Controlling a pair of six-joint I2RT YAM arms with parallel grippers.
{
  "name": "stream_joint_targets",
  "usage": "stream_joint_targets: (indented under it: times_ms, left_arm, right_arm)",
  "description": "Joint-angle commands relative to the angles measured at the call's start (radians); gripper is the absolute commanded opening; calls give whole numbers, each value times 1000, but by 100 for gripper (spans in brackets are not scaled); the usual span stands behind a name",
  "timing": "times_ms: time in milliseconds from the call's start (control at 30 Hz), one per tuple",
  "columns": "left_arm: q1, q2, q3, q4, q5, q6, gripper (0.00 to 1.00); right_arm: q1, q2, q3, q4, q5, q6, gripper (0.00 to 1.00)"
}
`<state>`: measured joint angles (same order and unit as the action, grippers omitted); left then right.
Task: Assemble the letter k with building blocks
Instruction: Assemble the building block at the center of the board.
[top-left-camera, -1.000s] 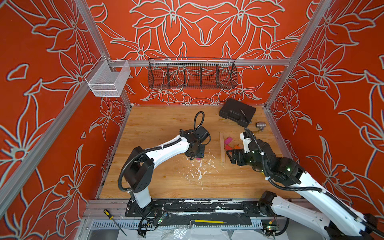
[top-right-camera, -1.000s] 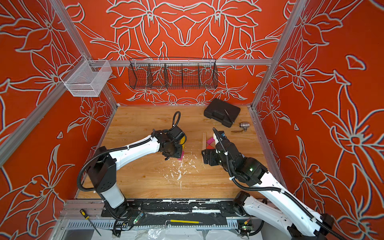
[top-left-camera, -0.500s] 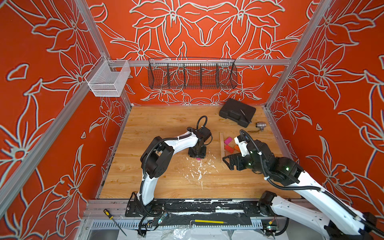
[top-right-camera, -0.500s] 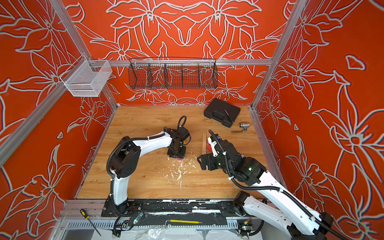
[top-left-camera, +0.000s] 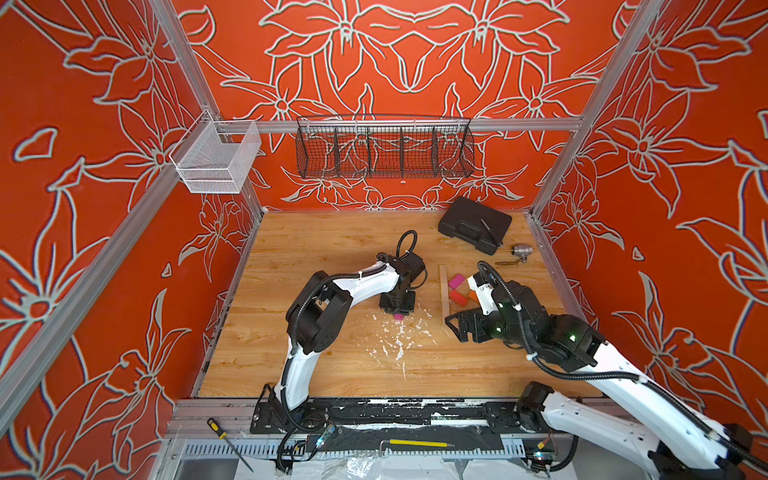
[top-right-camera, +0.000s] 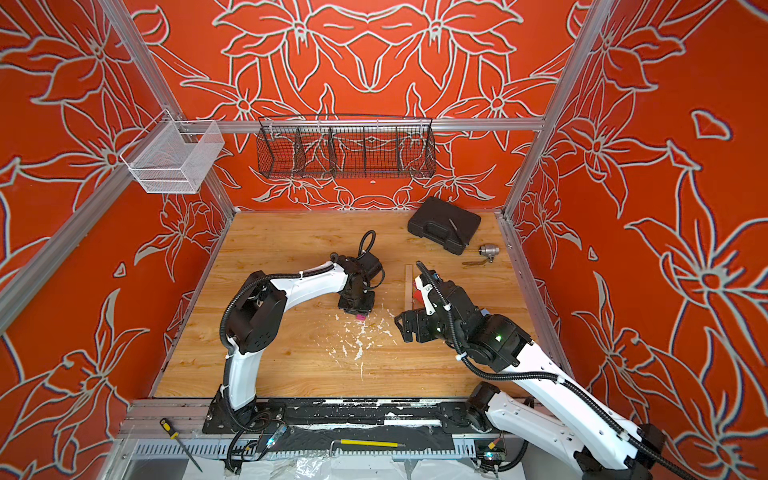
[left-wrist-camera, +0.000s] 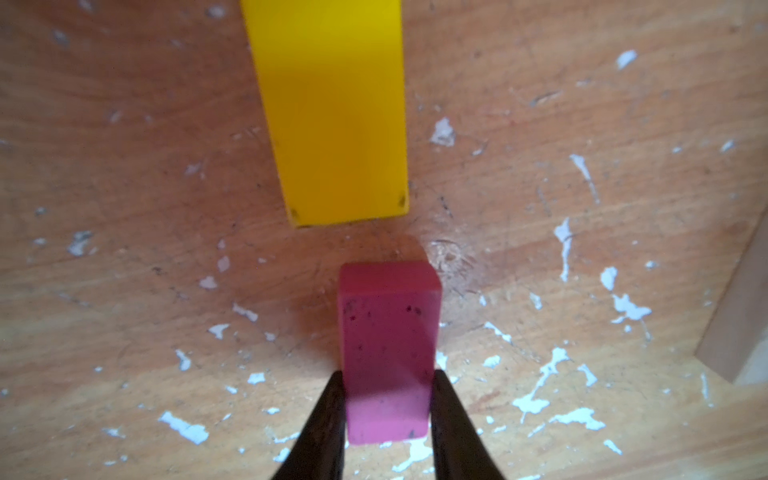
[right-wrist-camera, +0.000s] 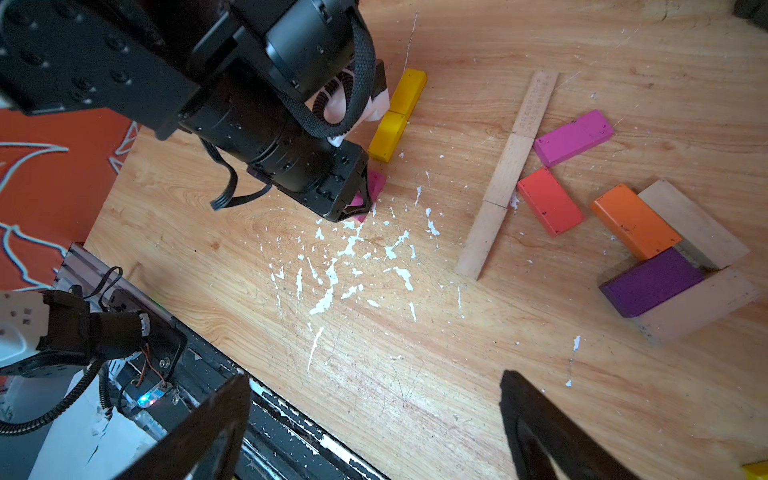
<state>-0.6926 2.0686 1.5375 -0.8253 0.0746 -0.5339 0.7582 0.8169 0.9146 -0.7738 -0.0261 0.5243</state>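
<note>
Clearly one orange block (right-wrist-camera: 636, 222), one purple block (right-wrist-camera: 652, 282)

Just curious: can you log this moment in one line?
left tool: shut on pink block | right tool: open, empty | plain wood blocks: three end to end

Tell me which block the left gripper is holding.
The dark pink block, pinched in the left gripper just off the end of the yellow block. The lighter magenta block lies free beside the plain wood row.

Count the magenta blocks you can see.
2. One magenta block is clamped in the left gripper near a yellow block; another lies beside the plain wood row. Others could be hidden.
</note>
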Motion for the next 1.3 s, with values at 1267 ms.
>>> stream_joint_targets:
  times_ms: [1267]
  left_arm:
    - [31, 61, 49, -37, -30, -46, 29]
  right_arm:
    - [-2, 14, 0, -16, 9, 23, 94]
